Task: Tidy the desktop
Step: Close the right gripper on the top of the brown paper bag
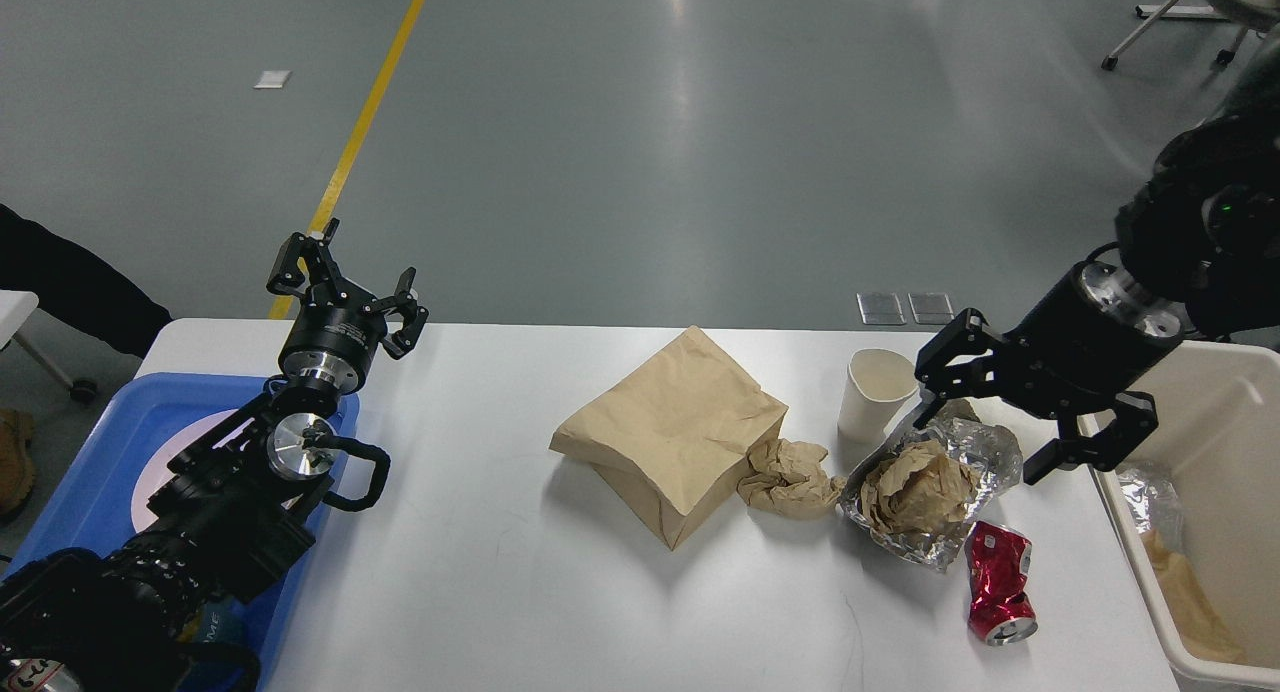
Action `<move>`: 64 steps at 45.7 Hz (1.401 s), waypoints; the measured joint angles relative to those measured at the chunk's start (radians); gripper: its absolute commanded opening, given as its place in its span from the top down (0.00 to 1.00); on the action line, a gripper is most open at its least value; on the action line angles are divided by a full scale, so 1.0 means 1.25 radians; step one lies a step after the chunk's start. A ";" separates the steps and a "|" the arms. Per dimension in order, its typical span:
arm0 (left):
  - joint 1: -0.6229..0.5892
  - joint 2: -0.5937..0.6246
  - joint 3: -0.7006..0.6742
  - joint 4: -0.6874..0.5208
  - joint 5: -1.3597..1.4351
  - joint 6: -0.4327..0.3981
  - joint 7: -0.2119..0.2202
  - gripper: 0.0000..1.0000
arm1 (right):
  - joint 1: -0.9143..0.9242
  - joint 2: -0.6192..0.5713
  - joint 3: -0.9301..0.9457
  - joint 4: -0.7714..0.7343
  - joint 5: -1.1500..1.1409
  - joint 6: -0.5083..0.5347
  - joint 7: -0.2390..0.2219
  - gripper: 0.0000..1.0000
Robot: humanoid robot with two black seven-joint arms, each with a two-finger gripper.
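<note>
Currently, the desktop (pixel 500 592) spans the foreground between a blue tray (pixel 110 422) at its left end and a beige bin (pixel 1215 402) at its right. The left gripper (pixel 345 287) points forward over the tray's far corner, fingers apart, holding nothing. The right gripper (pixel 1030 427) hovers with fingers spread wide above a foil wrapper (pixel 950 512) holding crumpled paper. Nearby lie a brown paper bag (pixel 675 427), a white cup (pixel 872 392) and a crushed red can (pixel 998 592).
</note>
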 measured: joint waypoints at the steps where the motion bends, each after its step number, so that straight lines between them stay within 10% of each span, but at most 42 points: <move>1: 0.000 0.000 0.000 0.000 0.000 0.000 0.000 0.04 | 0.000 0.004 0.010 0.000 -0.011 0.003 0.000 0.00; 12: -0.001 0.000 0.000 0.000 0.000 0.000 0.000 0.04 | -0.080 0.055 0.155 -0.048 -0.034 -0.070 -0.002 0.00; 34: -0.001 0.000 0.000 0.000 0.000 0.000 0.000 0.04 | -0.337 0.145 0.366 -0.154 0.064 -0.617 -0.036 0.00; 64: 0.000 0.000 0.000 0.000 0.000 0.000 0.000 0.04 | -0.528 0.213 0.479 -0.264 -0.142 -0.702 -0.072 0.06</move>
